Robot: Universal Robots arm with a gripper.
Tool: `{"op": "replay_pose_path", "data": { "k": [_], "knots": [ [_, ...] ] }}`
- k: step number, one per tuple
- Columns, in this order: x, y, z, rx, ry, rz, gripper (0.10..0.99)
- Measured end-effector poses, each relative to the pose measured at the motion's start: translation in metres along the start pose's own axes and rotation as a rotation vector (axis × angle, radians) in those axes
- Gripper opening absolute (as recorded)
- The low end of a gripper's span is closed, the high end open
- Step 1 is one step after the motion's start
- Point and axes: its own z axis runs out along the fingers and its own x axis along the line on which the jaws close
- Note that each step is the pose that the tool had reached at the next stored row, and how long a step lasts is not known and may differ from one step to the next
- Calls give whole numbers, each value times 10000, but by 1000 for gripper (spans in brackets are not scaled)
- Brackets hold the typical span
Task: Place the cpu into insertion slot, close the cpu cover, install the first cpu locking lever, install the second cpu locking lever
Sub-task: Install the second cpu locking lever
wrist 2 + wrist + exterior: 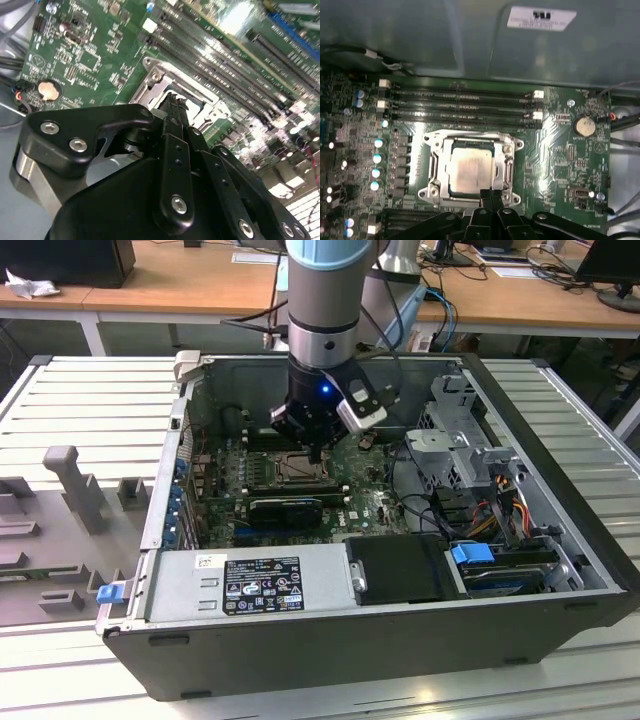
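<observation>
Silver-grey cpu (470, 172) seated in insertion slot (436, 172), cpu cover (472, 137) closed over it; fingers (490, 196) closed together, empty, touching cover's edge, mid-motherboard (372, 502).

The cpu (471, 171), just ahead of the gripper (491, 196), has a dull silver-grey metal top with a faintly brushed, smudged sheen. Around it the cpu cover (470, 139) is bright, smooth metal that catches the light. The circuit board (560, 155) beside the gripper is glossy green, dotted with shiny solder points. The gripper's fingers (175, 150) are matt black, set with polished metal screws. Beyond it, the memory slots (460, 102) look like dark plastic. The computer case (300, 650) below is matt dark grey metal.
</observation>
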Motion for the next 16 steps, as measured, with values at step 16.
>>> {"op": "replay_pose_path", "data": {
  "k": [16],
  "knots": [
    [223,-260,17,-686,57,12,106]
  ]
}}
